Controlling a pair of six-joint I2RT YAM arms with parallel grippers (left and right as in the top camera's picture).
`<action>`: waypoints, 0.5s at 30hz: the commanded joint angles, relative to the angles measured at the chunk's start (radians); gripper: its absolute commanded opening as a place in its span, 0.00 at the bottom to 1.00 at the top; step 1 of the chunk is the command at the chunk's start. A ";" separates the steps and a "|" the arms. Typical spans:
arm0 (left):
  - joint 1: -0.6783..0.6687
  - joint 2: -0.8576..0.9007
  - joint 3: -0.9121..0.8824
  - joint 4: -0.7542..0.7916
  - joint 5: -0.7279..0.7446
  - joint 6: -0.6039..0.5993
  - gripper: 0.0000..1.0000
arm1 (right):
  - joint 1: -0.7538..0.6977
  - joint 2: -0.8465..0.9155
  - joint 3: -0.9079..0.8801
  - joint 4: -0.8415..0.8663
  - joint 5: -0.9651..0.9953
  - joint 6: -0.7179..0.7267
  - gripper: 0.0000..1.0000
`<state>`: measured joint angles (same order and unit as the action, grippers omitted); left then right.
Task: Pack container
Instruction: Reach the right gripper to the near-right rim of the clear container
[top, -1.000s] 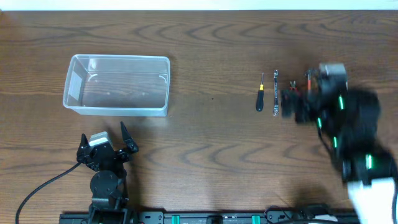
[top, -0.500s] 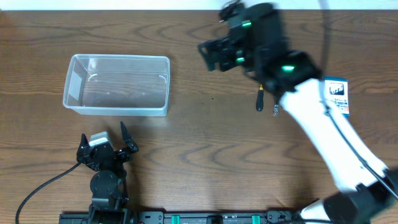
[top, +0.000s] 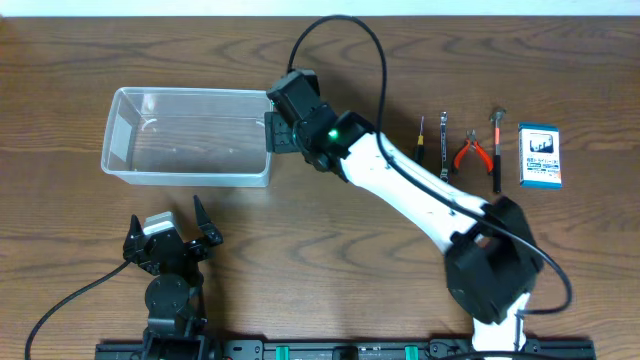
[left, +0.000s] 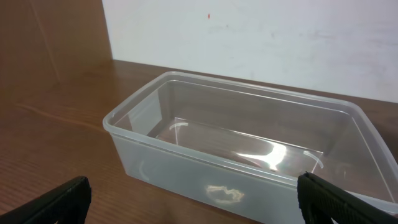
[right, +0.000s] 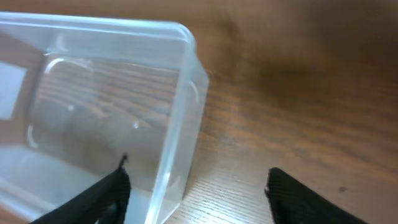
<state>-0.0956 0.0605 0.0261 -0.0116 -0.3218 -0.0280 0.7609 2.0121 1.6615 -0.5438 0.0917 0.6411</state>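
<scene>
The clear plastic container (top: 186, 136) sits empty on the table at the left; it also shows in the left wrist view (left: 249, 149) and the right wrist view (right: 112, 112). My right gripper (top: 272, 132) is open and empty, its fingers (right: 196, 193) straddling the container's right end wall. My left gripper (top: 170, 232) is open and empty in front of the container's near side (left: 193, 202). A small screwdriver (top: 420, 140), a wrench (top: 444, 145), red-handled pliers (top: 470, 150) and a hammer (top: 495, 150) lie in a row at the right.
A small blue-and-white printed box (top: 540, 155) lies at the far right beside the tools. The right arm (top: 420, 195) stretches diagonally across the table's middle. A white wall stands behind the table's far edge.
My right arm has swung left from the tools at the right, across the table, to the container's right end. The tools are uncovered. The left arm has not moved.
</scene>
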 joint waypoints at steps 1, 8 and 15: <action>-0.003 -0.004 -0.022 -0.029 -0.020 0.002 0.98 | 0.000 0.030 0.019 0.005 -0.010 0.095 0.62; -0.003 -0.004 -0.022 -0.029 -0.019 0.002 0.98 | 0.035 0.050 0.019 0.039 -0.009 0.164 0.62; -0.003 -0.004 -0.022 -0.029 -0.020 0.002 0.98 | 0.098 0.073 0.019 0.062 0.098 0.220 0.67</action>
<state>-0.0956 0.0605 0.0261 -0.0116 -0.3218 -0.0280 0.8345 2.0579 1.6615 -0.4915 0.1249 0.8177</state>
